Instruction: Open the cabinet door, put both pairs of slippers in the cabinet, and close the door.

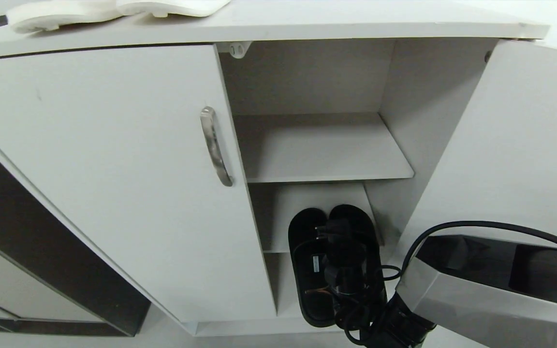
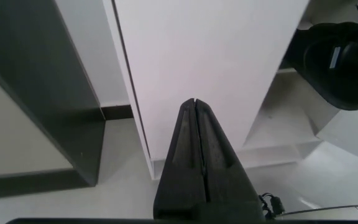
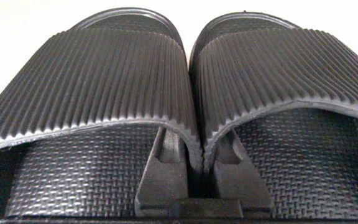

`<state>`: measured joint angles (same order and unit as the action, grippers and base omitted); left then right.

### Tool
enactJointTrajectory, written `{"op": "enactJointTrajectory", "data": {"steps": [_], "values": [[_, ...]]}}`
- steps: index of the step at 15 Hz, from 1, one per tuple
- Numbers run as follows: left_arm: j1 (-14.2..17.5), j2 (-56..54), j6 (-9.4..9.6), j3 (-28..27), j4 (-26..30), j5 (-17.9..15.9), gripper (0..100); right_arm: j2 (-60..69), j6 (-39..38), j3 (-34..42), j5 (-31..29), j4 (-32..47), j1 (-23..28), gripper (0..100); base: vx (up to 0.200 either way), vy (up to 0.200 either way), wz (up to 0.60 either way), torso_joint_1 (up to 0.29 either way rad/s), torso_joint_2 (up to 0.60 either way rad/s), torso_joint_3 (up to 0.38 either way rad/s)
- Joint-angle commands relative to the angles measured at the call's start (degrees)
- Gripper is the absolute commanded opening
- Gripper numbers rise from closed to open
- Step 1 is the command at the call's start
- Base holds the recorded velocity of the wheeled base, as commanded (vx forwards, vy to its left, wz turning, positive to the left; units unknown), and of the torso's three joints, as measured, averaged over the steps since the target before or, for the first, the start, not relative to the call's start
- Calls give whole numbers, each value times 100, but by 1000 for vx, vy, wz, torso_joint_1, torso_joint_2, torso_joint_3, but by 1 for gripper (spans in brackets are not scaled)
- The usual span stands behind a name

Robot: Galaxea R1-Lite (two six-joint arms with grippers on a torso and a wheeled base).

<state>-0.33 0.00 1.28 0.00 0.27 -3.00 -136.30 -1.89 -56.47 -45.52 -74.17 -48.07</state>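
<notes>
Slippers (image 1: 307, 270) in right gripper (image 3: 197, 155) (cabinet (image 1: 317, 150) open)

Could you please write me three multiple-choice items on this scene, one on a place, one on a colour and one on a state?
1. Where does the white pair of slippers lie?
A. On top of the cabinet
B. On the middle shelf
C. On the floor

2. What colour is the pair that the right tool grips?
A. White
B. Black
C. Red

3. How do the cabinet's doors stand?
A. Both shut
B. The left door shut, the right door open
C. Both open

Answers:
1 A: in the head view the white pair rests on the cabinet's top.
2 B: the right wrist view shows the tool clamped on the inner straps of the black slippers.
3 B: the left door covers its half, while the right door is swung out and the inside shows.
</notes>
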Motion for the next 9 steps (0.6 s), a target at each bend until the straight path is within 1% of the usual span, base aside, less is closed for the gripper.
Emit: {"op": "enactJointTrajectory", "data": {"steps": [1,3,5,6,9], "values": [[-2,9,4,0,0,1,0,16,4,-137,-1,16,-18,0,0,0,0,0,0,0],[-2,9,4,0,0,1,0,7,-4,-119,8,8,-1,0,0,0,0,0,0,0],[-2,9,4,0,0,1,0,-45,-4,-189,140,25,122,0,0,0,0,0,0,0],[-2,9,4,0,0,1,0,-151,-4,-312,289,60,210,0,0,0,0,0,0,0],[-2,9,4,0,0,1,0,-573,-48,-848,333,139,500,0,0,0,0,0,0,0]]}}
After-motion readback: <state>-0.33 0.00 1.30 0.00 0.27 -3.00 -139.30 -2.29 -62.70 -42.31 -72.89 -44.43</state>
